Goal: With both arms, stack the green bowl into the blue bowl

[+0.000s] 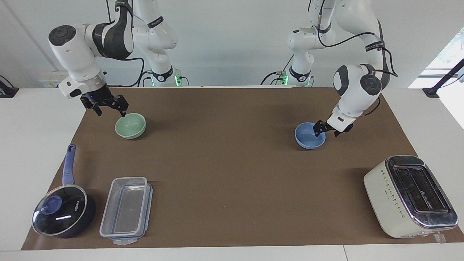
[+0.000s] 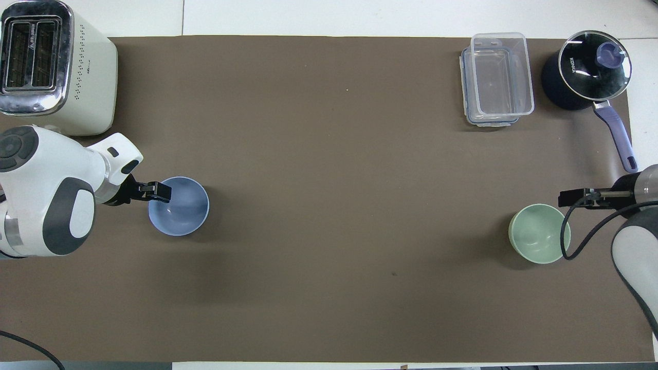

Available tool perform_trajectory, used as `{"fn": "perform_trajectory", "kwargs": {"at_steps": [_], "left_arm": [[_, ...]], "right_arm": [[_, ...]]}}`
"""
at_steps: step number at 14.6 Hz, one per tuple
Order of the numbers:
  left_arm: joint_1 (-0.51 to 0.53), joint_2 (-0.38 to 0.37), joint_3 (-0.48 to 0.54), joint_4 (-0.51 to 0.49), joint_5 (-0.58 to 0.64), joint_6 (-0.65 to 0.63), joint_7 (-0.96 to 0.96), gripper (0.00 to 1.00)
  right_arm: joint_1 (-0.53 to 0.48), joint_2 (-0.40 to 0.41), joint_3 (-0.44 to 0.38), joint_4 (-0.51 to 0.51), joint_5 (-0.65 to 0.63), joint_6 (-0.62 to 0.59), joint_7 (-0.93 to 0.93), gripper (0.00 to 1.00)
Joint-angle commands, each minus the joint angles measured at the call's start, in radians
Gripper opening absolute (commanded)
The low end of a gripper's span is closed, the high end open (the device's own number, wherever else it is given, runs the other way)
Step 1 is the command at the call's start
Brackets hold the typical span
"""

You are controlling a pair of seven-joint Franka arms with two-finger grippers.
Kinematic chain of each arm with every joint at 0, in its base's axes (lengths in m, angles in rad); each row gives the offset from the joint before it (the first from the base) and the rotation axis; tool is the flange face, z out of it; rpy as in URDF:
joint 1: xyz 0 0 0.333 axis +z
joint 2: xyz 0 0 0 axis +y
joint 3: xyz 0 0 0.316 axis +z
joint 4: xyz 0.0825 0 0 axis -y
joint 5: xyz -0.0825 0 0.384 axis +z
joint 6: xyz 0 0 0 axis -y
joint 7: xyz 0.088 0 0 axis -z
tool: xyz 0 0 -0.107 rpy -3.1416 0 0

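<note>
Two glossy, slippery bowls need rim grips: left hand (image 1: 325, 130) open at blue bowl (image 1: 308, 137), right hand (image 1: 108, 107) open beside green bowl (image 1: 130, 126).

White table (image 1: 32, 152), brown mat (image 1: 232, 181) (covering most of it)

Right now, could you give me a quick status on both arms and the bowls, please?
Left gripper at blue bowl rim. Right gripper open, beside green bowl. Bowls unstacked. Mat between them bare.
</note>
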Motion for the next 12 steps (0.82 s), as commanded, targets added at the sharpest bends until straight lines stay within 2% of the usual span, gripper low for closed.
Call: {"fn": "perform_trajectory", "kwargs": {"at_steps": [1,3,4,5,9,10,12], "left_arm": [[-0.027,-0.020,0.003,-0.056,0.013,0.045,0.012,0.65],[-0.029,-0.019,0.003,-0.065,0.013,0.070,0.012,0.47],[-0.030,-0.020,0.005,-0.067,0.013,0.070,0.021,0.28],[-0.029,-0.020,0.005,-0.067,0.015,0.072,0.056,0.00],[-0.024,-0.005,0.006,-0.023,0.015,0.049,0.084,0.00],[-0.029,0.009,0.005,0.016,0.013,0.011,0.059,0.00],[-0.067,0.053,0.000,0.164,0.008,-0.122,-0.035,0.00]], "right_arm": [[-0.040,-0.029,0.006,-0.117,-0.001,0.080,-0.061,1.00],[-0.062,-0.024,0.006,-0.180,-0.002,0.155,-0.105,1.00],[-0.079,-0.021,0.006,-0.202,-0.002,0.189,-0.127,1.00],[-0.094,-0.010,0.006,-0.223,-0.002,0.219,-0.148,1.00],[-0.142,0.059,0.006,-0.243,-0.002,0.314,-0.236,0.98],[-0.143,0.074,0.006,-0.248,-0.002,0.337,-0.238,0.98],[-0.148,0.086,0.006,-0.252,-0.002,0.376,-0.238,0.98]]}}
